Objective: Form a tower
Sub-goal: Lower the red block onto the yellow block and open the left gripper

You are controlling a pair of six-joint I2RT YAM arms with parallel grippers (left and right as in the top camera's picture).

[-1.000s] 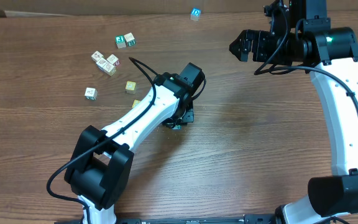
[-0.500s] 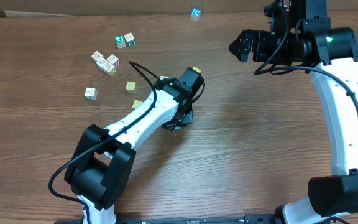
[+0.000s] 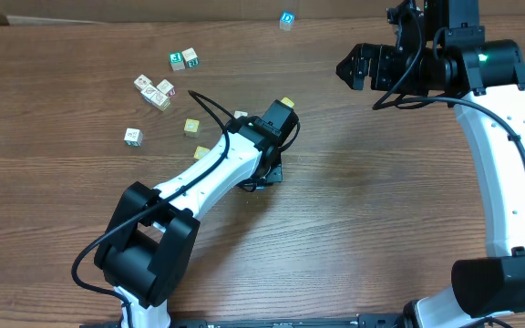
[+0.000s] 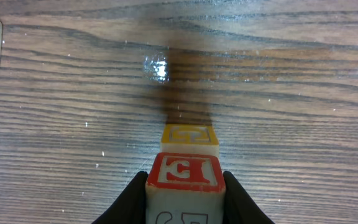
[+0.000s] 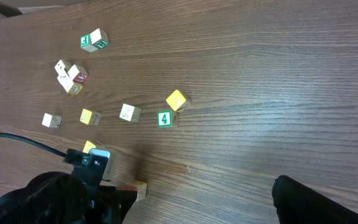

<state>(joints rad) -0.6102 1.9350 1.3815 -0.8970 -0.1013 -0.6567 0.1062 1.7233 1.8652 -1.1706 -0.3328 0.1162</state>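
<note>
1. Tower: whether the two blocks are stacked yet, I cannot tell; its place is the middle of the counter [image 3: 363, 210], under my left arm.
2. Left hand [image 4: 185, 186]: closed narrow on a red-lettered block [image 4: 184, 171].
3. Yellow-lettered block [image 4: 189, 133]: on the counter, right by the held one; touching or not, I cannot tell.
4. Right hand [image 3: 346, 67]: wide, empty, well apart.
5. Step in hand: first stacking. Next move, I judge: make sure the red one rests on the yellow, let go and back away.

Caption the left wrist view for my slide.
Left gripper clamps a red-lettered cube, a yellow-lettered cube right by it.
</note>
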